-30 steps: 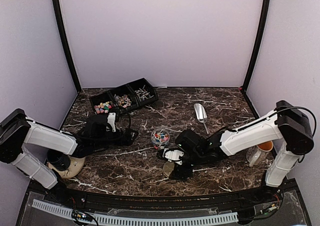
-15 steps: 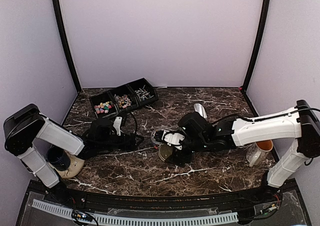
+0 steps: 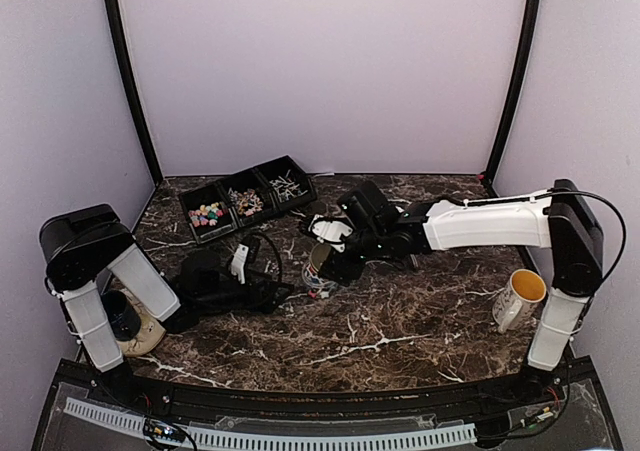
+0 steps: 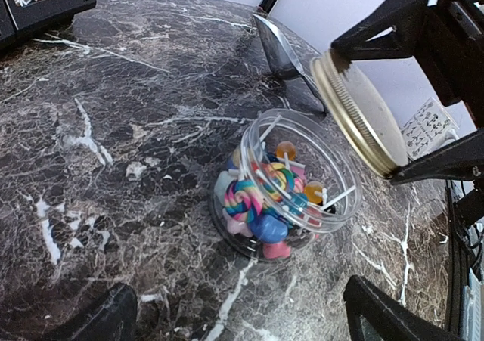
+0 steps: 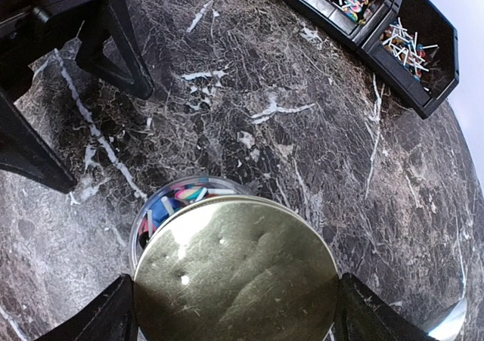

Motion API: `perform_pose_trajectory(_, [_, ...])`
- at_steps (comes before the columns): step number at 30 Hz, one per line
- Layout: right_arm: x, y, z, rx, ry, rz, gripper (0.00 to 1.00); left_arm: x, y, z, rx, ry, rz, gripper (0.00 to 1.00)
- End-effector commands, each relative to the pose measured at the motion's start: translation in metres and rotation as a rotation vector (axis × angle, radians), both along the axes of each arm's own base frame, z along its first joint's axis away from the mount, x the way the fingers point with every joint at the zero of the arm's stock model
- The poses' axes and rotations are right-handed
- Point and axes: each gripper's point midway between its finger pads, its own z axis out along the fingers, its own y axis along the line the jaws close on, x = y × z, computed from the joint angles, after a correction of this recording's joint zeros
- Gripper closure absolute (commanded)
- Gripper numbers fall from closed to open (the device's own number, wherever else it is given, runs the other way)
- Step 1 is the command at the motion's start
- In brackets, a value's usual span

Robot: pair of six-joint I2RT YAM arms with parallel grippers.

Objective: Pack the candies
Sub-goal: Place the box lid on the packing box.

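A dark marble table (image 3: 420, 321) with white veins, seen from above, has two white-and-black robot arms reaching in from either side. Near the middle stands a small clear round jar (image 4: 283, 190), upright and open-mouthed. It holds some of the candies (image 4: 261, 197): rainbow swirl lollipops on thin white sticks and a few blue and pink pieces.

The right gripper (image 3: 328, 256) is clamped across a round gold metal lid (image 5: 234, 280). It holds the lid tilted on edge, just above and beside the jar mouth, not touching it.

The left gripper (image 4: 242, 318) lies low over the table with its jaws spread wide and nothing between them. It points at the jar from close by.

At the back left sits a black three-compartment tray (image 3: 300, 186). More candies fill it, pastel pieces (image 3: 207, 212) in the left bin and colourful swirl lollipops in the middle one and thin white-sticked ones in the right.

A silver metal scoop (image 4: 280, 46) lies behind the jar. A white mug (image 3: 520, 296) with an orange inside stands far right.
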Motion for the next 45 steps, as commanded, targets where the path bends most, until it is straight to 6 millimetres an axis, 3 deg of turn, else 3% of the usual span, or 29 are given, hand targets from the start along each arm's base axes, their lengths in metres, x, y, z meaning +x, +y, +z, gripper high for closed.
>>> perform_pose_trajectory(1, [0.004, 0.011, 0.0, -0.002, 0.015, 0.041, 0.21, 0.001, -0.01, 0.023, -0.079, -0.109, -0.047, 0.02])
perform_pose_trajectory(15, [0.006, 0.024, -0.01, 0.016, 0.109, 0.059, 0.2, 0.001, -0.009, 0.017, -0.131, -0.141, -0.031, 0.03])
perform_pose_trajectory(45, [0.013, 0.021, -0.04, -0.028, 0.209, 0.005, 0.19, -0.001, -0.006, 0.018, -0.158, -0.153, -0.022, 0.01])
